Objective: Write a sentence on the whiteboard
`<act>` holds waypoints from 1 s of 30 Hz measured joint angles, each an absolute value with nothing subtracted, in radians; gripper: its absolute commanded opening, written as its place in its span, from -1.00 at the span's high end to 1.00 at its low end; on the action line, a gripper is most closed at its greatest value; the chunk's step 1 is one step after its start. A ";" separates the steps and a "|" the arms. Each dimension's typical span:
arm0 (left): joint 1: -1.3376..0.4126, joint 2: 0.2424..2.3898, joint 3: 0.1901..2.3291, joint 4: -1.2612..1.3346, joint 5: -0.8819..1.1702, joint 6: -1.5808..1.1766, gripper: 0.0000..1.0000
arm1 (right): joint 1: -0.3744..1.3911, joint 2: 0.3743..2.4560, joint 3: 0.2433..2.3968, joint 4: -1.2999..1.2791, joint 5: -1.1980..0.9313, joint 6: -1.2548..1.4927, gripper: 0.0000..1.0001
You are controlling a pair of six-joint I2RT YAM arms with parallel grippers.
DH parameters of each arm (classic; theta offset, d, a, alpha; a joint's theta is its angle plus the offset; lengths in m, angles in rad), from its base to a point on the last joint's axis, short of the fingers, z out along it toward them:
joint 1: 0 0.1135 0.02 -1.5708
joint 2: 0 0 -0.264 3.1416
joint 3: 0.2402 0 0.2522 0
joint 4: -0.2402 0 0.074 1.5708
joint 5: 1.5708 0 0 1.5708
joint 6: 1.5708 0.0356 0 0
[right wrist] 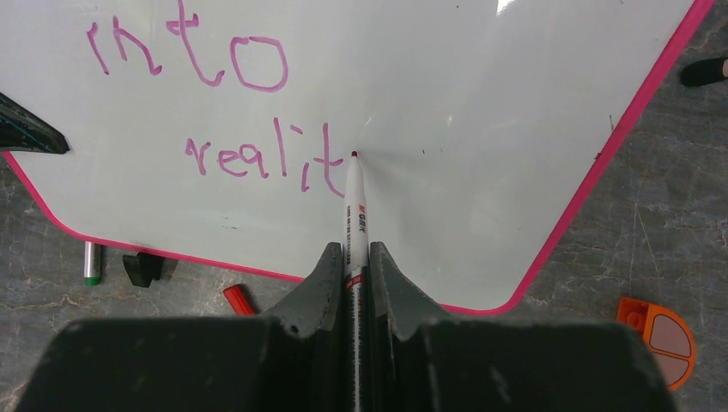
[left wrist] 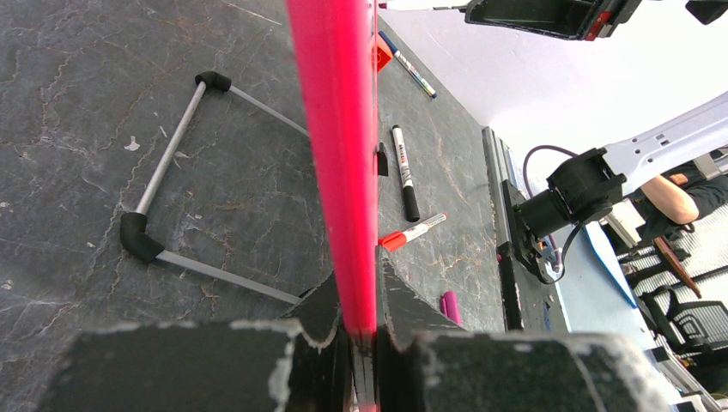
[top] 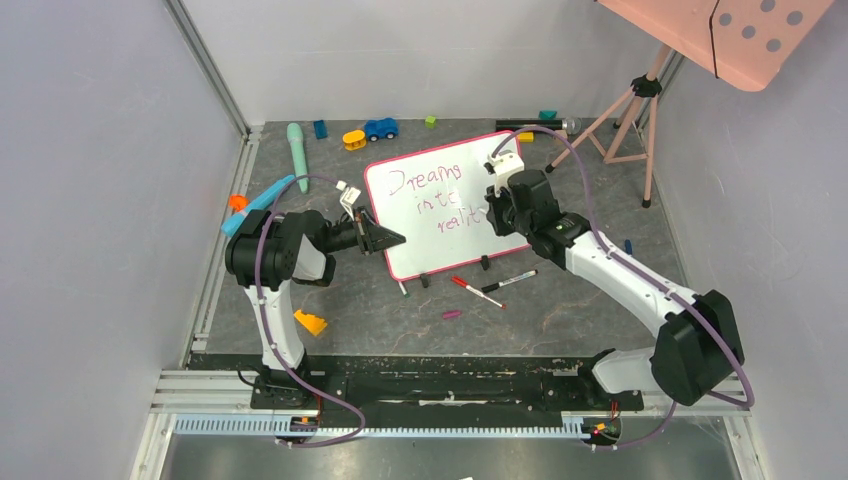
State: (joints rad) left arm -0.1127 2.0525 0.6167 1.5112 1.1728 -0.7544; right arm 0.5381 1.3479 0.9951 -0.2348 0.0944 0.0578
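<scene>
Since the top view takes in everything, starting there: the whiteboard (top: 455,175) sits mid-table, turned a bit so its left end is nearer than its right. It's a white panel with a thin pink-red frame and rounded corners. The sentence (top: 432,196) is thin purple handwriting in three lines: "Dreams", "into", then a third line partly hidden behind the right gripper (top: 492,214). The left gripper (top: 395,240) is clamped on the board's left edge. Just off the near edge lie a red-capped marker (top: 477,292), a black marker (top: 508,281) and a purple cap (top: 452,314). A blue toy car (top: 380,128) sits well beyond the far edge.

On to the left wrist view: the board is edge-on, so you only get the pink frame (left wrist: 339,154) running straight up out of the closed jaws, which pinch it tight. To its right are the black marker (left wrist: 403,172), the red-capped one (left wrist: 412,233) and the purple cap (left wrist: 450,306). To its left, a grey rod stand (left wrist: 172,154) with black corner pieces lies on the table.

Last, the right wrist view: the fingers are closed snug on a marker (right wrist: 354,206), its tip touching the white surface (right wrist: 481,129) just right of "realit" (right wrist: 257,159), with "into" above. One black clip foot (right wrist: 142,268) pokes out under the near frame, next to a green-tipped marker (right wrist: 92,262). An orange half-round piece (right wrist: 658,330) lies off the right corner.
</scene>
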 measured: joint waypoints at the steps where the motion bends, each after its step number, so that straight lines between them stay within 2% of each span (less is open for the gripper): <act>1: -0.113 2.053 0.617 1.511 1.173 -0.754 0.96 | 0.538 1.352 0.997 -0.233 0.094 0.058 1.00; 30: -0.113 2.053 0.617 1.511 1.172 -0.755 0.96 | 0.525 1.323 0.914 -0.223 0.108 0.089 1.00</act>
